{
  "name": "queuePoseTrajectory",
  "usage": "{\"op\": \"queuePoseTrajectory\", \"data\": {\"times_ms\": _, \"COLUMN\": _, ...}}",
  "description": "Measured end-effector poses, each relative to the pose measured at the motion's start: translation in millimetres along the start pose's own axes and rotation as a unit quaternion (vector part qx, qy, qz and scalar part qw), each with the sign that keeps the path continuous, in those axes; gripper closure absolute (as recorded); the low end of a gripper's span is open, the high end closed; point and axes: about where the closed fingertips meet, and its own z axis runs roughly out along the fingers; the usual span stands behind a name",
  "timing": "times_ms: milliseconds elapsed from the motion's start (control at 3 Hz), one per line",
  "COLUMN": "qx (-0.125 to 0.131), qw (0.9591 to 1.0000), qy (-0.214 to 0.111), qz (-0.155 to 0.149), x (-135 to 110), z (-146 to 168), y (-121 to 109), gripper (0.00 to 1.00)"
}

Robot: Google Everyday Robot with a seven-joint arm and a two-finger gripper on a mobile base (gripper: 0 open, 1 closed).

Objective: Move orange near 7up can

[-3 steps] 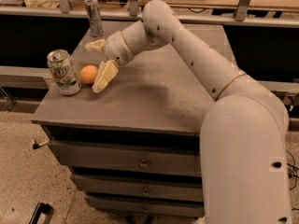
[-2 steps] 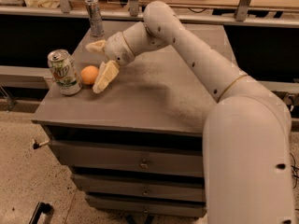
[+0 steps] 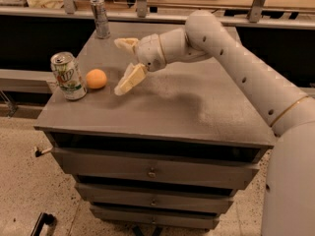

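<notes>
The orange (image 3: 96,78) sits on the grey cabinet top (image 3: 167,107), just right of the green and white 7up can (image 3: 68,76), which stands upright near the left edge. A narrow gap shows between them. My gripper (image 3: 123,65) is open and empty, a short way right of the orange, its two cream fingers spread wide. The near finger (image 3: 129,79) hangs low by the surface and does not touch the orange; the far finger (image 3: 126,44) points back-left.
A slim silver-grey can (image 3: 100,17) stands at the back left of the cabinet top. Drawers (image 3: 152,170) lie below the front edge. A shelf with rails runs behind. My white arm (image 3: 236,58) crosses from the right.
My gripper has drawn back to the right, away from the orange, leaving a gap. The orange and the 7up can have stayed put.
</notes>
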Motion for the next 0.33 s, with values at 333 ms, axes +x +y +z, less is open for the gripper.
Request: {"op": "queuePoseTrajectory", "data": {"times_ms": 333, "qx": 0.0, "qw": 1.0, "qy": 0.0, "qz": 0.0, "x": 0.0, "z": 0.0, "y": 0.0, "gripper": 0.0}}
